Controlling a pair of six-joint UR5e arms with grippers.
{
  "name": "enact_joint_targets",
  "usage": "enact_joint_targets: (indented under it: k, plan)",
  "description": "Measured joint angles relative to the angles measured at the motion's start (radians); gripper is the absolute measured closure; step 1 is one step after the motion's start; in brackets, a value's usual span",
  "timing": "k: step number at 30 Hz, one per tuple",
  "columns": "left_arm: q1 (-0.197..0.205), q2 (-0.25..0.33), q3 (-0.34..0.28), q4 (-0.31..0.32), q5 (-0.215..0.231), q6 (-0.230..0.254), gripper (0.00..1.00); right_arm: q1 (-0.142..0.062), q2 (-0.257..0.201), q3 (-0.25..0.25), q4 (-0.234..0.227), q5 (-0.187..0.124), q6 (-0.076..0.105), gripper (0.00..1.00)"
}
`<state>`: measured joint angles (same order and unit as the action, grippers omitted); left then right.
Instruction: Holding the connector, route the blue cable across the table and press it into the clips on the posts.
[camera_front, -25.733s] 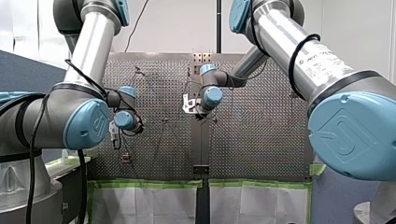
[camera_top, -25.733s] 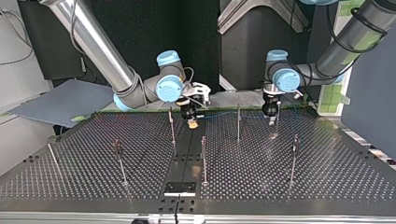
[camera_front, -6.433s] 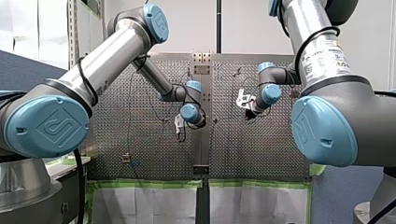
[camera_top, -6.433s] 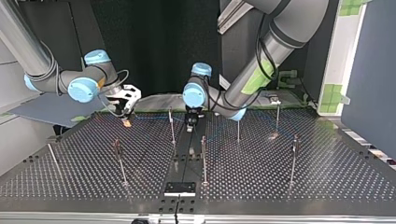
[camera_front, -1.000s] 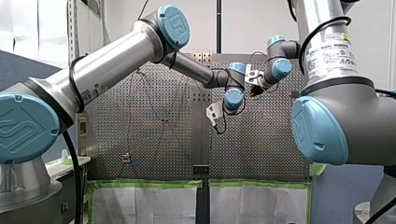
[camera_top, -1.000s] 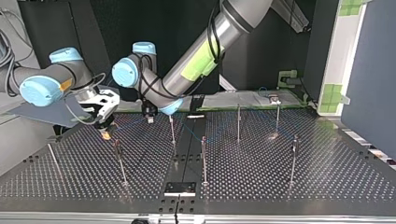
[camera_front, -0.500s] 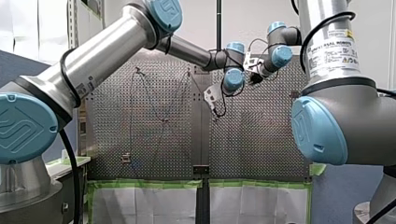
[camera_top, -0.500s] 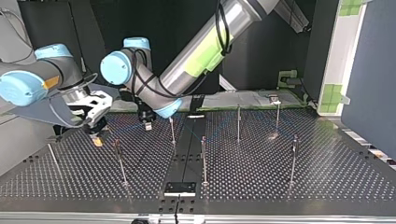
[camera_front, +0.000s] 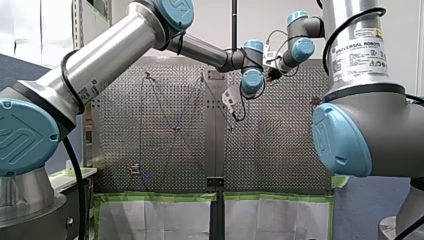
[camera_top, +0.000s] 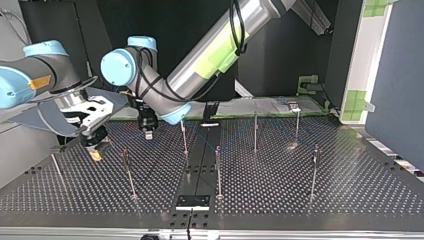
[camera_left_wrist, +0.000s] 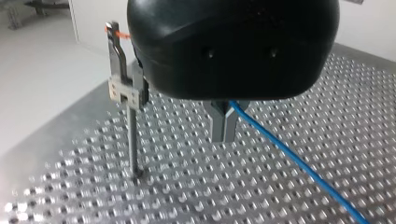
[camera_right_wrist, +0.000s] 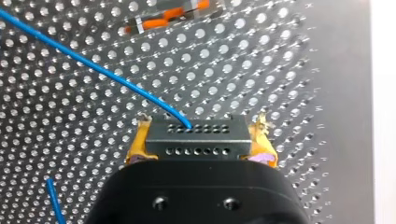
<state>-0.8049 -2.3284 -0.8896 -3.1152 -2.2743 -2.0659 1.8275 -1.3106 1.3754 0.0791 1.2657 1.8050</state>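
Left arm (camera_top: 212, 55) outstretched — cable (camera_left_wrist: 289, 158) in jaws

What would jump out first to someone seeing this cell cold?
The blue cable, bright against the perforated table, ending in the grey connector clamped between the yellow pads of my right tool. Next, my left arm stretched across to the top view's left, my left tool pinching that cable beside a clip-topped post.

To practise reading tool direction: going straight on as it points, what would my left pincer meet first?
Probably the perforated table directly under the left pincer; the clip post stands to one side, out of that line, though depth is unclear.
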Motion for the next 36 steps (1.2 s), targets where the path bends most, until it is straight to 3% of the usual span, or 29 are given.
enact_joint_targets:
  k: [9, 15, 36]
  plan:
    - [-0.006, 0.001, 0.040, 0.001, 0.002, 0.005, 0.95, 0.002, -0.015, -0.003, 0.007, -0.002, 0.002, 1.00]
    - [0.000, 0.001, 0.060, 0.012, 0.000, 0.006, 0.95, 0.003, -0.016, -0.006, 0.005, -0.020, 0.001, 1.00]
    - [0.032, -0.001, 0.062, 0.168, 0.003, 0.091, 0.93, -0.015, -0.009, -0.015, -0.016, -0.083, 0.004, 1.00]
